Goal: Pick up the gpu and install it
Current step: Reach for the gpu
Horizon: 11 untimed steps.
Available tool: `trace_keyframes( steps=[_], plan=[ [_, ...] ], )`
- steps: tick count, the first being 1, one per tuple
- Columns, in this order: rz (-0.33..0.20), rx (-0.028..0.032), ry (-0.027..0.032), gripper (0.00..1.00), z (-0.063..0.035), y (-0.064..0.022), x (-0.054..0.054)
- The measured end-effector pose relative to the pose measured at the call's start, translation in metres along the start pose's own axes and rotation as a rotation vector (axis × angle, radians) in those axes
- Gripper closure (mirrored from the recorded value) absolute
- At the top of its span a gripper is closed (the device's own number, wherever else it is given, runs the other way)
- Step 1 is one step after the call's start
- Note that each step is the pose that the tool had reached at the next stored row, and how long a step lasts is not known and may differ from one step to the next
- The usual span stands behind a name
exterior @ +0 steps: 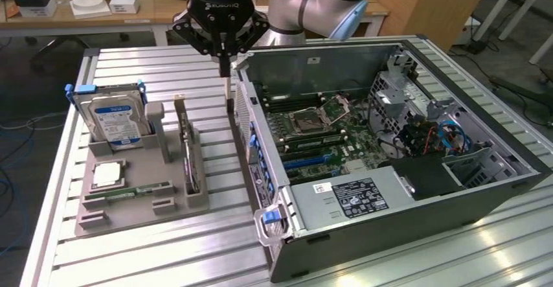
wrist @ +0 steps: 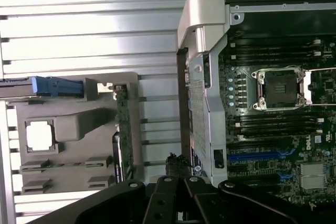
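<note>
**Clenched tool above the gap, gpu in its holder**

The tool (exterior: 226, 70) hangs with its fingers pressed together, gripping nothing. It sits over the slatted metal table (exterior: 129, 67), above the strip between the grey holder (exterior: 164, 167) and the open computer case (exterior: 389, 216), close to the case's near wall.

The gpu (exterior: 186, 151) stands on its long edge in a slot of the holder, on the side toward the case, apart from the tool and lower than it. In the wrist view the card (wrist: 122, 129) appears edge-on along the holder's rim.

A hard drive (exterior: 116, 120) with a blue label stands upright in the holder, on the exterior view's left of the gpu.

Inside the case the motherboard (exterior: 346, 138) lies exposed, with its processor socket (exterior: 307, 120) open.
</note>
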<state>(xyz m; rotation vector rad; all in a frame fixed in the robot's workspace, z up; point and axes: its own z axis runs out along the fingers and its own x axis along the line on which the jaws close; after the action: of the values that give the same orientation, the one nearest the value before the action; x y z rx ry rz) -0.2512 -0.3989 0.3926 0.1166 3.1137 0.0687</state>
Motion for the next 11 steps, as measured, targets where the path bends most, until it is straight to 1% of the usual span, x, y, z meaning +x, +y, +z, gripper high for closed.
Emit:
trace_keyframes(
  steps=[11],
  plan=[
    [0.0, -0.0001, 0.0, 0.9, -0.0001, -0.0009, 0.012]
  ],
)
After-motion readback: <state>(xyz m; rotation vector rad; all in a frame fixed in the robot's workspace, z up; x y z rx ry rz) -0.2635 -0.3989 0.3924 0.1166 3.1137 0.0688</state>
